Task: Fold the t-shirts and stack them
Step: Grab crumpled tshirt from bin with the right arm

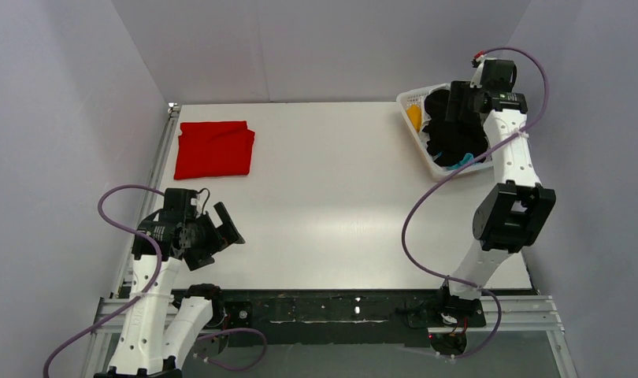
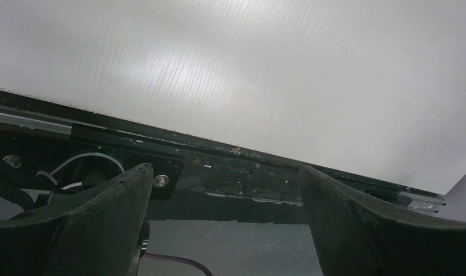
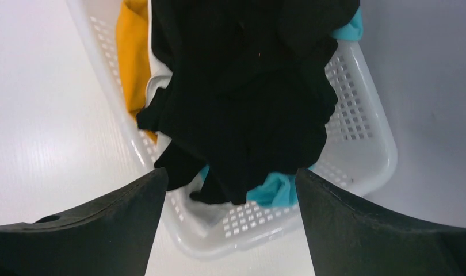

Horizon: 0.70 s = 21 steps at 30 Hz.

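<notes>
A bright red t-shirt [image 1: 213, 150] lies folded flat at the far left of the table. A large black t-shirt [image 1: 450, 130] is heaped in the white lattice basket [image 1: 410, 98] at the far right, over an orange one [image 1: 413, 116] and a cyan one [image 1: 461, 164]. In the right wrist view the black shirt [image 3: 248, 98] spills over the orange [image 3: 130, 57] and cyan [image 3: 274, 190] cloth. My right gripper [image 3: 230, 175] is open and empty just above the basket. My left gripper [image 1: 221, 235] is open and empty, low near the table's front left, far from the shirts.
The white table [image 1: 339, 197] is walled by grey panels at the back and on both sides. A black rail [image 1: 339, 303] runs along its near edge and also shows in the left wrist view [image 2: 248, 178]. The basket wall [image 3: 357, 75] stands close to the right panel.
</notes>
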Available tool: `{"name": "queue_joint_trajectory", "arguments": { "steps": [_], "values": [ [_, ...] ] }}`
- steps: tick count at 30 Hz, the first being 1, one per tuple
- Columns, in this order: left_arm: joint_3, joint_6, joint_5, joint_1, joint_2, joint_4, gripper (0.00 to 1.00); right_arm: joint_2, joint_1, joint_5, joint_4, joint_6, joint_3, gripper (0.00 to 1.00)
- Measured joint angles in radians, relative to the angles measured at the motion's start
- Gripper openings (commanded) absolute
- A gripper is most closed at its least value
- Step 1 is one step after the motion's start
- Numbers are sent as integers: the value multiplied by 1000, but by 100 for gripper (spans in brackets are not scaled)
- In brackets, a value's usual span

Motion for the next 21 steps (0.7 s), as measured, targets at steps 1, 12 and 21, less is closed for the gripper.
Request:
{"name": "queue_joint_trajectory", "arguments": {
  "steps": [1,12,21],
  "values": [
    [-5,-4,-4,0,2,-1,100,48,-7,-9,-5,-10,37,85],
    [-8,-32,-37,0,30,8,99,331,-24,-170,-52,3,205,1],
    [-14,-34,-52,0,24,14,100,208,-24,-228,-73,77,211,1]
  ]
}}
